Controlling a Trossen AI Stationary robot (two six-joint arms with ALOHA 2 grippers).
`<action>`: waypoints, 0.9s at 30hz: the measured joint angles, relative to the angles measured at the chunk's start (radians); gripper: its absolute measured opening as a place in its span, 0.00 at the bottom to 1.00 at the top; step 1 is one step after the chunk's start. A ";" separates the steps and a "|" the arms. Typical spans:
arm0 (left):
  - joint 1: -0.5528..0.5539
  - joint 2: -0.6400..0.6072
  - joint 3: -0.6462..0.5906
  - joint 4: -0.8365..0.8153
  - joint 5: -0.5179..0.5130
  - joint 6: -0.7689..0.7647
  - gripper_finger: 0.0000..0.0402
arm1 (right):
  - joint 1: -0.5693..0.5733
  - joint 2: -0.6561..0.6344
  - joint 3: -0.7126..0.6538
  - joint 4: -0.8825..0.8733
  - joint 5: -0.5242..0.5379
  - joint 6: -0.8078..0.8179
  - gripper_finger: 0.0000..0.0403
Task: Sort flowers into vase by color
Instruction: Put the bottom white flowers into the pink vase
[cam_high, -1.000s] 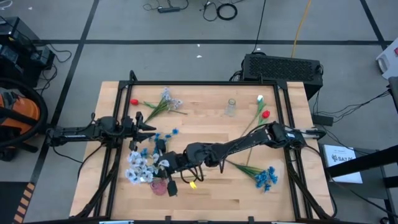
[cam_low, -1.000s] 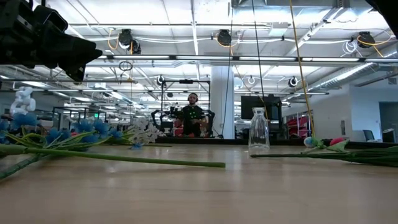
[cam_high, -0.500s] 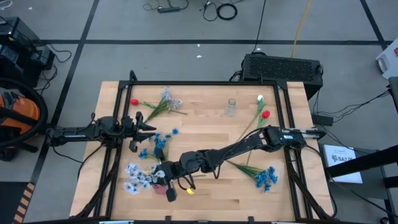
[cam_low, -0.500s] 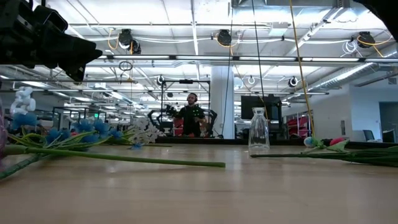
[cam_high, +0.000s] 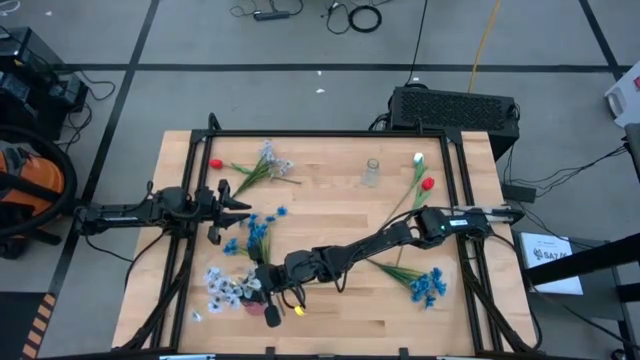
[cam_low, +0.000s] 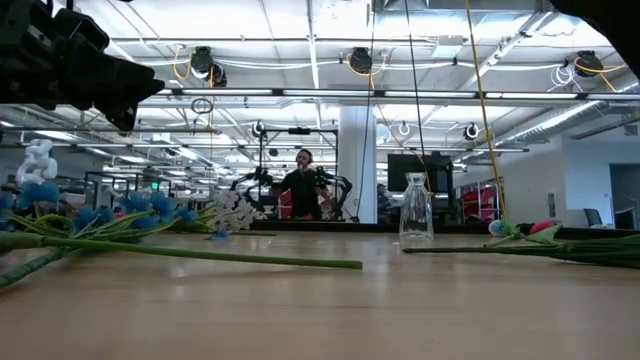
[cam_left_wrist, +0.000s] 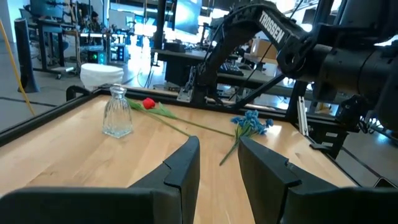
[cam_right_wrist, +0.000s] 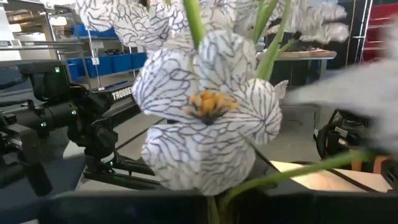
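Flowers lie scattered across my table (cam_high: 330, 330), and the ones that matter sit right at my right gripper (cam_high: 262, 292). That arm reaches far over to the near-left part of the table, and the pale white-lavender cluster (cam_high: 224, 289) sits directly at its fingertips. In the right wrist view a veined white bloom (cam_right_wrist: 205, 121) with an orange centre fills the frame just ahead of the jaws, green stems running back toward them. Those jaws are nearly closed on the stems, though I cannot tell whether they are holding still or starting to move apart. A pinkish vase (cam_high: 258, 300) stands just beside the gripper.

My left gripper (cam_high: 232, 204) waits at the left side, its two dark fingers (cam_left_wrist: 180, 165) standing apart with nothing between them. A blue cluster (cam_high: 255, 228) lies just off its tips, toward the right arm. Ahead of the jaws, well apart, I see the clear glass vase (cam_left_wrist: 117, 112), a red bud (cam_left_wrist: 148, 104) on its stem, and another blue cluster (cam_left_wrist: 250, 121).
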 joint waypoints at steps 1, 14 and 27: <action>0.000 0.000 0.000 0.001 0.000 0.000 0.29 | 0.000 -0.002 0.000 -0.001 0.000 0.000 0.11; 0.000 0.000 0.000 0.001 0.000 0.000 0.29 | -0.002 -0.060 0.001 -0.228 -0.001 0.051 0.33; 0.000 0.000 0.000 0.001 0.000 0.000 0.29 | -0.019 -0.156 0.001 -0.442 -0.161 0.047 0.59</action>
